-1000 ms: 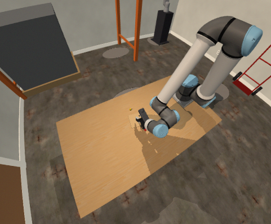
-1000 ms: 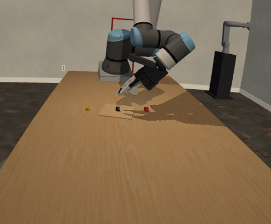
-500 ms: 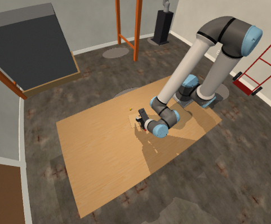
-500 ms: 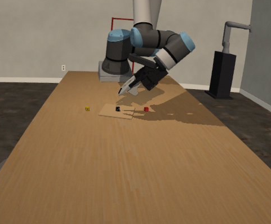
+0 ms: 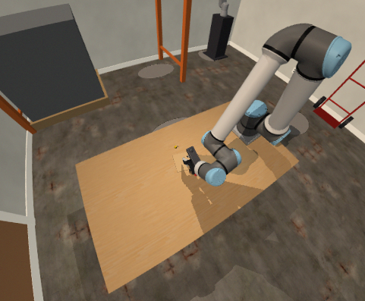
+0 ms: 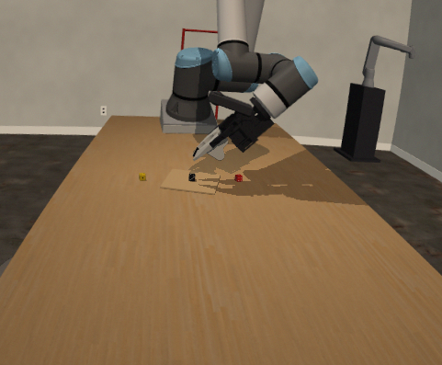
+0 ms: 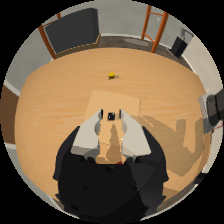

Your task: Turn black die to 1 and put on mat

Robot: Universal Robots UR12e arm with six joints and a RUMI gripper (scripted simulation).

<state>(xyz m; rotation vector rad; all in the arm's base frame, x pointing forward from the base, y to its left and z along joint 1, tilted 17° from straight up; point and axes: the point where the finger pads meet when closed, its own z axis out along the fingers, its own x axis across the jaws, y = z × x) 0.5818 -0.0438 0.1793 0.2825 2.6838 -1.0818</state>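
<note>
- The small black die with pale pips (image 6: 192, 177) (image 7: 111, 116) lies on the thin, square, light wood-coloured mat (image 5: 176, 163) (image 6: 175, 184) (image 7: 122, 100), below the fingertips of the gripper; in the wrist view it shows in the gap between them. The number on its top is too small to read.
- The black two-jaw gripper with pale grey fingers (image 5: 184, 161) (image 6: 207, 158) is tilted, its tips pointing down towards the mat. The fingers stand moderately apart, with nothing held between them, and the tips are above the die, not touching it.
- The small yellow die (image 5: 175, 146) (image 6: 142, 176) (image 7: 111, 76) sits off the mat, out beyond the fingertips in the wrist view.
- The small red die (image 5: 195, 175) (image 6: 238, 177) (image 7: 119, 163) is off the mat on the palm side of the fingertips; the gripper's body partly hides it in the wrist view.
- The wood-grained table (image 5: 133, 207) (image 6: 207, 274) (image 7: 50, 100) spreads beneath the gripper, with the shadow of the arm (image 5: 239, 93) (image 6: 232, 17) falling across part of it.
- Well apart from the gripper, beyond the table, stands a black pedestal with a grey jointed arm on it (image 5: 219, 36) (image 6: 362, 122) (image 7: 178, 46).
</note>
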